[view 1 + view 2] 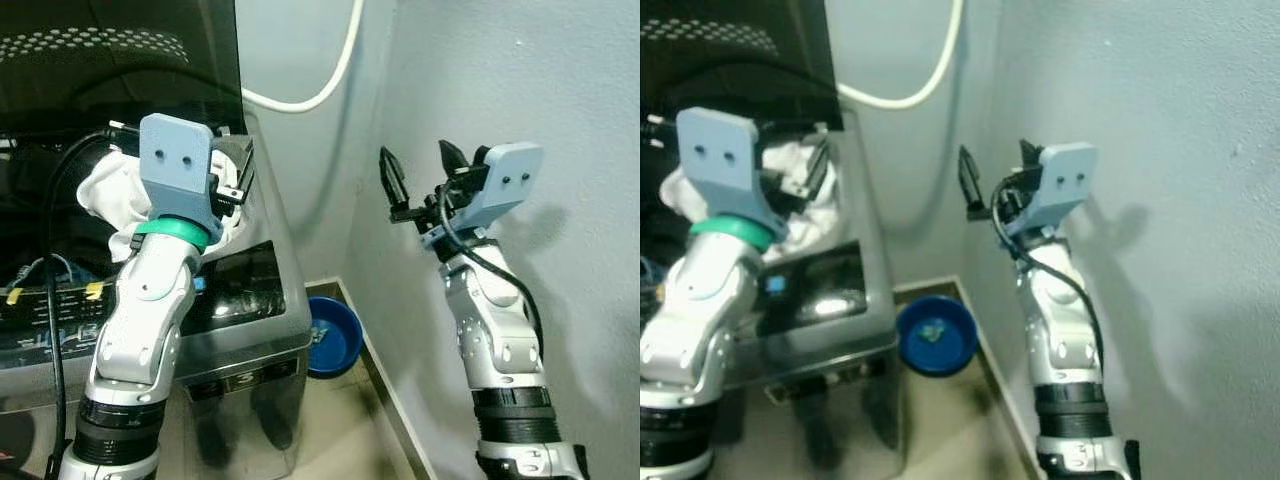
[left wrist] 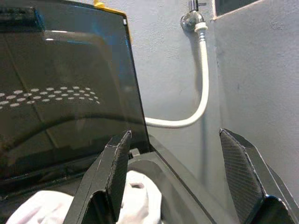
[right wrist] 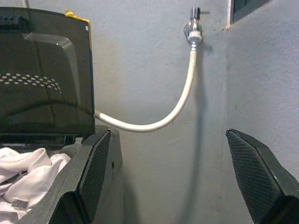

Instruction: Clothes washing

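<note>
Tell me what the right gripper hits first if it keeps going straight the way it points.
Probably the grey wall, below the white hose. The right gripper is open, nothing between its fingers; the washing machine looks just off the line, though depth is unclear.

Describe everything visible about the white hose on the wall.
The white hose looks like flexible plastic or rubber. Its upper end joins a chrome tap fixed to the grey wall. From there it hangs down, sags in a smooth curve and runs sideways to the back of the washing machine, beside the raised dark lid. Neither end effector touches it.
</note>
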`<state>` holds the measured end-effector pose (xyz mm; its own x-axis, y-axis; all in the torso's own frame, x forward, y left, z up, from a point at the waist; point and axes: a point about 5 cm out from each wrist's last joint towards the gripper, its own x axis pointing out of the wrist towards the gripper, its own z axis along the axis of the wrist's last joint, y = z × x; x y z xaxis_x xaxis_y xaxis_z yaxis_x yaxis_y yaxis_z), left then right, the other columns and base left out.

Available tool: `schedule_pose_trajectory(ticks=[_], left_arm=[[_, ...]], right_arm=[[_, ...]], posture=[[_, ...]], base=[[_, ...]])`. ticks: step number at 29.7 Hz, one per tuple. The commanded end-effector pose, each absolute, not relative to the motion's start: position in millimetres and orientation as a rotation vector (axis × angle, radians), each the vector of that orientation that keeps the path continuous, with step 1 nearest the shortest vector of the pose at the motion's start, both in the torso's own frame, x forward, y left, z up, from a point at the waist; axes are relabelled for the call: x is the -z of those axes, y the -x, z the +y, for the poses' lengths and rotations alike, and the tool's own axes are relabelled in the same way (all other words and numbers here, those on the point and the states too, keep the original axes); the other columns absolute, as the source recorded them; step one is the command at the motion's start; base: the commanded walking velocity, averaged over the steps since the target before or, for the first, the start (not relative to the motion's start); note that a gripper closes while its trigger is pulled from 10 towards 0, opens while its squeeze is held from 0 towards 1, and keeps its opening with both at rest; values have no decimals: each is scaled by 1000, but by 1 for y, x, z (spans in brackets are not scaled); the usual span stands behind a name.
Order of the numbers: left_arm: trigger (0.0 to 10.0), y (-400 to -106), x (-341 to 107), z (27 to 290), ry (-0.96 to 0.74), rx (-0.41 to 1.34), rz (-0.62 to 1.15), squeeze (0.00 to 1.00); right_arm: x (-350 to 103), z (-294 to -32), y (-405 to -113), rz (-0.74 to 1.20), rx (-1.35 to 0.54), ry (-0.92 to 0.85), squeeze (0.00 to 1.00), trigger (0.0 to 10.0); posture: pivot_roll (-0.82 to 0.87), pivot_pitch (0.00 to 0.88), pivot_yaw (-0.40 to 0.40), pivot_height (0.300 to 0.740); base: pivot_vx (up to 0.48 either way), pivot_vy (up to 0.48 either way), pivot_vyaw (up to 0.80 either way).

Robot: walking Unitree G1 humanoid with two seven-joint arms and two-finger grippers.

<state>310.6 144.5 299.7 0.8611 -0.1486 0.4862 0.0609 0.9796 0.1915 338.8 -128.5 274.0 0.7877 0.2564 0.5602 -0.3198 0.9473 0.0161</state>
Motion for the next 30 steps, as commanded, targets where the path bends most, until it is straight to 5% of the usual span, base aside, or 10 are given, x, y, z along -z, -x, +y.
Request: schedule_pose_trajectory(ticks=[1, 6, 21, 30], left_arm=[[10000, -311, -299, 145, -181, 105, -520, 0], [10000, -311, -298, 146, -184, 103, -516, 0], [10000, -313, -299, 147, -187, 90, -507, 0], [10000, -313, -300, 145, -194, 100, -514, 0]], right_arm=[[-278, -127, -339, -601, -320, -113, 0, 10000], [-278, -126, -339, -602, -321, -112, 0, 10000], [-278, -125, -339, -604, -321, -114, 0, 10000], [-277, -126, -339, -604, -318, -113, 0, 10000]], posture=[[48, 46, -59, 724], [48, 44, -57, 724], [46, 46, -51, 724], [44, 47, -49, 724]], base=[[0, 0, 0], [0, 0, 0], [0, 457, 0], [0, 0, 0]])
